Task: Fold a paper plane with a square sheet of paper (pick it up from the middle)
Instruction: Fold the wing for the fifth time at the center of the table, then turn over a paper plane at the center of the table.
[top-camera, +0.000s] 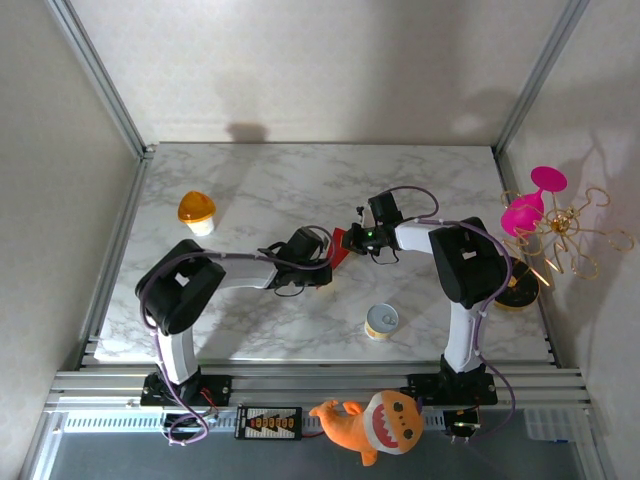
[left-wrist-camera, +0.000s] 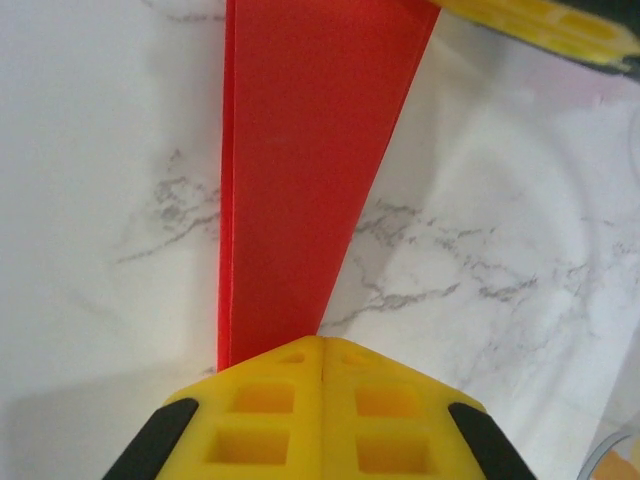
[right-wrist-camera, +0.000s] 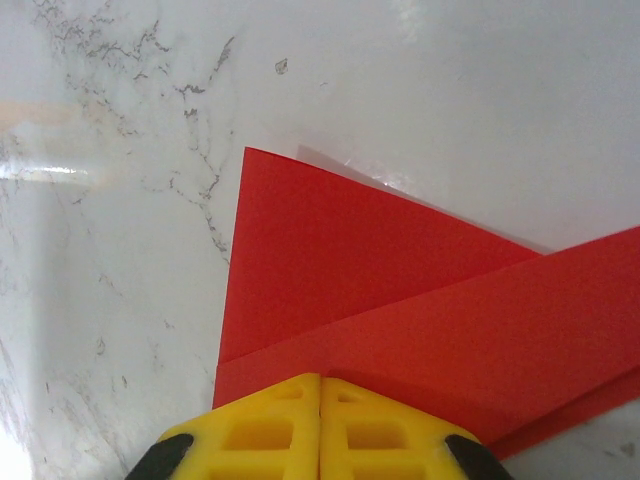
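We see the left pincer (left-wrist-camera: 322, 362) and the right pincer (right-wrist-camera: 320, 385) both clenched on the folded red paper (top-camera: 340, 247), which sits between them at mid-tabletop (top-camera: 250, 190).

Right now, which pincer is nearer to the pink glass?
Right. The right pincer grips the red paper left of the pink glass; the left pincer is farther left.
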